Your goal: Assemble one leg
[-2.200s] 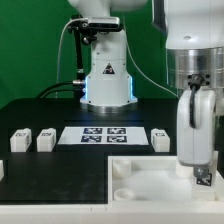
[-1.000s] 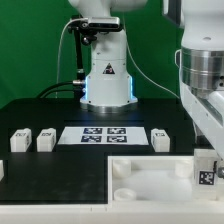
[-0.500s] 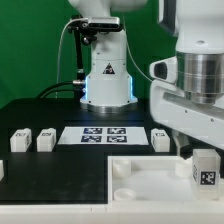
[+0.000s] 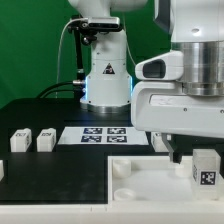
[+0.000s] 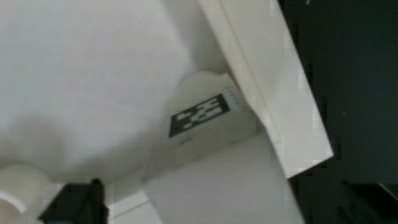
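One leg (image 4: 205, 170), a small white block with a black-and-white tag, stands upright at the right end of the large white tray-like part (image 4: 140, 185), apart from the fingers. My gripper (image 4: 182, 152) hangs just above it, toward the exterior view's left, and looks open and empty. In the wrist view the leg (image 5: 206, 116) lies close below against the tray's raised wall (image 5: 267, 90), and a dark fingertip (image 5: 71, 203) shows at the picture's edge. Two more legs (image 4: 20, 141) (image 4: 46, 139) stand on the black table at the exterior view's left.
The marker board (image 4: 98, 134) lies flat mid-table. Another white part (image 4: 2, 169) pokes in at the exterior view's left edge. The robot base (image 4: 106, 75) stands behind. The tray has a round socket (image 4: 121, 169) at its left corner.
The hand has turned and opened wider, still near the leg. The leg stays standing at the tray's right end, now free of the fingers.
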Robot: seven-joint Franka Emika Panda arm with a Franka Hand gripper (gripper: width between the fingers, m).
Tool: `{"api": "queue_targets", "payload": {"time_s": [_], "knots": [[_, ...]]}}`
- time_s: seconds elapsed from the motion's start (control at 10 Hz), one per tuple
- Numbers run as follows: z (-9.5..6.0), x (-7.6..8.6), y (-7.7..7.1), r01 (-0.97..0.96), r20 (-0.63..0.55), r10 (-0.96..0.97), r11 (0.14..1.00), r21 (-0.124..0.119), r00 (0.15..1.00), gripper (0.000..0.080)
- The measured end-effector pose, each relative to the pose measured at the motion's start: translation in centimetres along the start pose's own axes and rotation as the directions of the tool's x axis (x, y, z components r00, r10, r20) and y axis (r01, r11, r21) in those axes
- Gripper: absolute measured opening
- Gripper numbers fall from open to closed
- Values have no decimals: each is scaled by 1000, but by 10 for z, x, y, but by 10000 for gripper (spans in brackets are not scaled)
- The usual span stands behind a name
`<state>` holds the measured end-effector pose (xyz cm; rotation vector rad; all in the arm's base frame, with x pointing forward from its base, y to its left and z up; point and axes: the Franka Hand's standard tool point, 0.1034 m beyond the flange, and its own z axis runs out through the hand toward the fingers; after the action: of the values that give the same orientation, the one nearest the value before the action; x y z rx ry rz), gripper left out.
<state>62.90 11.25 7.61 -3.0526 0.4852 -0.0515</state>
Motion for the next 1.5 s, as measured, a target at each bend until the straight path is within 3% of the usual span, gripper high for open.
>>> {"api": "queue_targets", "payload": {"time_s": [0.2, 0.4, 0.6, 0.7, 0.8, 1.1, 1.2, 1.4, 1.5], "knots": [[7, -5, 0, 80, 9, -80, 997, -18, 997, 649], [8, -6, 1, 38, 11, -37, 999, -20, 999, 649], [9, -6, 0, -11, 11, 11, 1000, -18, 1000, 345], [9, -6, 0, -97, 9, 97, 995, -19, 995, 345], [9, -6, 0, -159, 8, 159, 987, -19, 987, 288], [9, -6, 0, -444, 3, 445, 896, -20, 896, 289], [9, -6, -1, -565, 3, 565, 825, -18, 825, 289], [10, -5, -2, -859, 14, 859, 512, -5, 511, 289], [10, -5, -4, -943, 5, 943, 332, 22, 332, 291]]}}
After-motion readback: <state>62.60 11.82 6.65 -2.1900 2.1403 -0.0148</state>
